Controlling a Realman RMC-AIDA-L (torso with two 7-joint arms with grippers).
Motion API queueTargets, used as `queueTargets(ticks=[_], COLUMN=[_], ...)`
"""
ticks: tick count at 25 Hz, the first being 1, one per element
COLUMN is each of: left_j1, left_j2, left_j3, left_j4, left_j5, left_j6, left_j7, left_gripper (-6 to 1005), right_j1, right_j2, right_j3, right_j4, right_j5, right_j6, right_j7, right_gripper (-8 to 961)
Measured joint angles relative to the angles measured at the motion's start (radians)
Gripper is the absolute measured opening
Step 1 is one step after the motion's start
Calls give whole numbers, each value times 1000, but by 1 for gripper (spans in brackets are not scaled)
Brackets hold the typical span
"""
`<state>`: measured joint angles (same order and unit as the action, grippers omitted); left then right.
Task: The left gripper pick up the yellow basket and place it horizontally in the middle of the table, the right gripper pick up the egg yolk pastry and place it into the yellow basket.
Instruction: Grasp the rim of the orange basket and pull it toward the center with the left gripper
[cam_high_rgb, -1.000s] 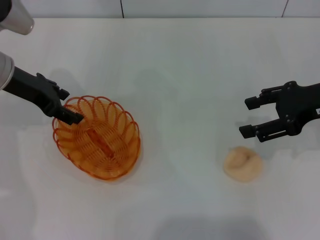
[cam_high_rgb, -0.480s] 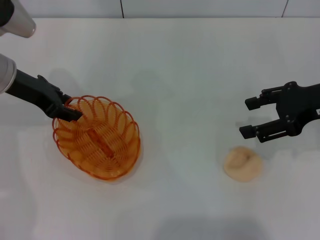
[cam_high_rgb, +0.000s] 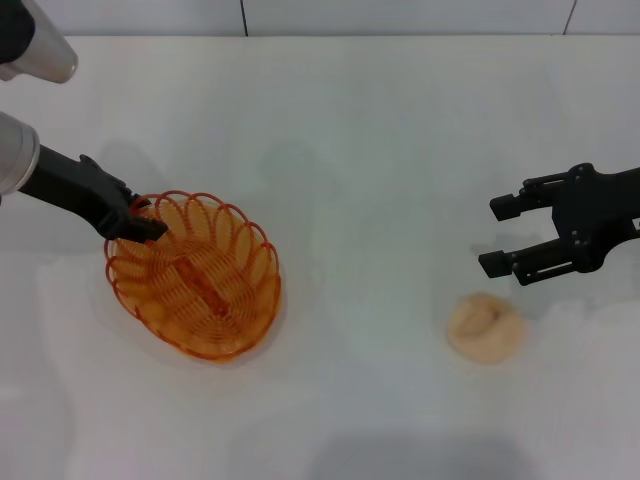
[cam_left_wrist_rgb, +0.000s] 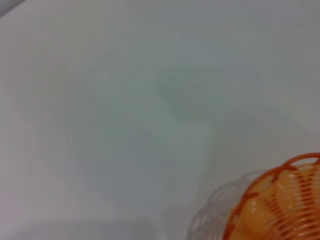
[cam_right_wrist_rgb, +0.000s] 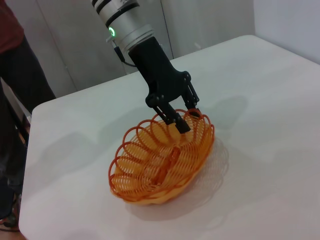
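The yellow basket (cam_high_rgb: 194, 275) is seen on the left side of the counter (cam_high_rgb: 360, 150), not yet brought to the middle. Its far-left rim appears to be between the closing fingers of the left hand (cam_high_rgb: 140, 228), one finger inside and one outside, though not yet clamped. The egg yolk pastry (cam_high_rgb: 485, 327) lies untouched on the right, just beside the right hand (cam_high_rgb: 500, 234), whose fingers are held apart above it. Both placements remain to be done.

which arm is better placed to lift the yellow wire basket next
Left. Its black tool is already at the rim of the oval yellow wire basket; the right tool hangs apart, beside the round peach pastry.
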<state>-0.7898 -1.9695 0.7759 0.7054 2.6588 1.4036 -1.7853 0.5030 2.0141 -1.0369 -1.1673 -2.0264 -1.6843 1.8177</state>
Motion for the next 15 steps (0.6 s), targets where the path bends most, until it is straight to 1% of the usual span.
queueTargets(ticks=[2, 5, 8, 15], left_j1=[1, 3, 3, 3], left_j2=[-3, -9, -9, -11], left_j3=[0, 0, 0, 0], left_j4=[0, 0, 0, 0], left_j5=[0, 4, 2, 0], left_j6=[-13, -30, -36, -49], left_j7=[-3, -8, -8, -8], left_gripper=[504, 439, 374, 303], right_j1=[1, 1, 1, 3], right_j2=[0, 0, -1, -2], right_j3=[0, 0, 0, 0], right_j4=[0, 0, -2, -5], right_j5=[0, 0, 0, 0], right_j6=[0, 0, 0, 0], right_j7=[0, 0, 0, 0], right_gripper=[781, 781, 781, 781])
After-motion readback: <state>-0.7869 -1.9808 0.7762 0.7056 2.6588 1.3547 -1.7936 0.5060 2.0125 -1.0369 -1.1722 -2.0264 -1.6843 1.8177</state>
